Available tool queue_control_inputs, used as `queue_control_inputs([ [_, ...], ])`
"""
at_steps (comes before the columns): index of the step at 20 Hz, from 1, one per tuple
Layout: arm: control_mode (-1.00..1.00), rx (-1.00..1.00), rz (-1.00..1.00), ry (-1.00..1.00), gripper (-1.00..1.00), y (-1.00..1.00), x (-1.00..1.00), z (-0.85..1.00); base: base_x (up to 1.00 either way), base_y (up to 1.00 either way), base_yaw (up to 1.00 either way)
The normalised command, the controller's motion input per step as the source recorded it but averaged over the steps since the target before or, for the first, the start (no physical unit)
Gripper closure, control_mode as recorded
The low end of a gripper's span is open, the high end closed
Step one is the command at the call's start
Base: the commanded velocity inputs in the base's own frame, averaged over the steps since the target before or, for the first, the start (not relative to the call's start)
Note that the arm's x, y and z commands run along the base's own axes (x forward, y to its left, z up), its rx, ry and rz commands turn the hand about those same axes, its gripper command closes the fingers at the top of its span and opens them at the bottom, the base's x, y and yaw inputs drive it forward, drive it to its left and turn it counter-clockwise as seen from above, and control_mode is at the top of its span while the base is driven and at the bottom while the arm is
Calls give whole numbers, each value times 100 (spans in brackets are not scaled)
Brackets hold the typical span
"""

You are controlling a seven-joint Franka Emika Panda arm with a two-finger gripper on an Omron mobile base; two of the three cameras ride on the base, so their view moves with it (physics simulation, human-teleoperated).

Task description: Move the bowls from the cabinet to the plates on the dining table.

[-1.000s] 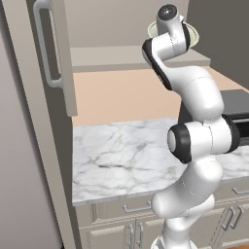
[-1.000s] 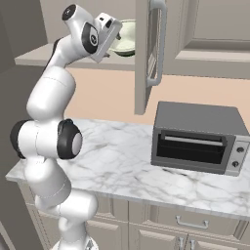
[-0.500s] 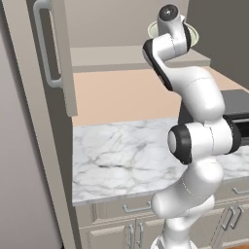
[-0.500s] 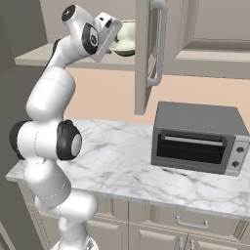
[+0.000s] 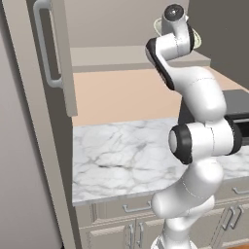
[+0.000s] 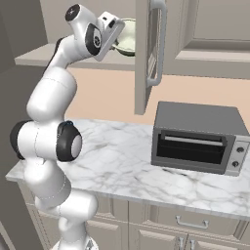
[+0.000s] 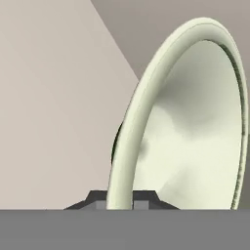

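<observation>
- Up at the cabinet [image 6: 149,53] shelf, arm raised high, gripper [image 7: 120,197] at the bowl [image 6: 126,41] sitting on the shelf.
- Hand view: the two fingertips [image 7: 100,199] pinch narrow on the bowl's pale rim, one outside, one inside; cream interior faces the camera.
- Right base view: bowl just left of the open cabinet door, hand touching its near edge.
- Left base view: bowl rim [image 5: 158,23] peeks out behind the wrist.
- Below: marble counter [image 6: 127,161] with a grey toaster oven [image 6: 197,137] on its right side, well apart from the bowl.
- Drawer fronts [image 6: 180,219] under the counter.
</observation>
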Motion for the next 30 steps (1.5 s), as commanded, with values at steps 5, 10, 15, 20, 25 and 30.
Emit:
queue_control_inputs([
  [5, -100, 0, 8, -4, 100, -3, -37, 2, 0, 0, 0],
  [10, -100, -6, 11, 0, 100, 15, -70, 0, 0, 0, 0],
  [15, -100, -13, 14, -2, 100, 23, -95, -18, 0, 0, 0],
  [20, -100, -11, 14, -4, 100, 26, -100, -24, 0, 0, 0],
  [25, -100, -10, 15, -2, 100, 23, -100, -57, 0, 0, 0],
  [30, -100, -14, 15, -1, 100, 13, -99, -90, 0, 0, 0],
])
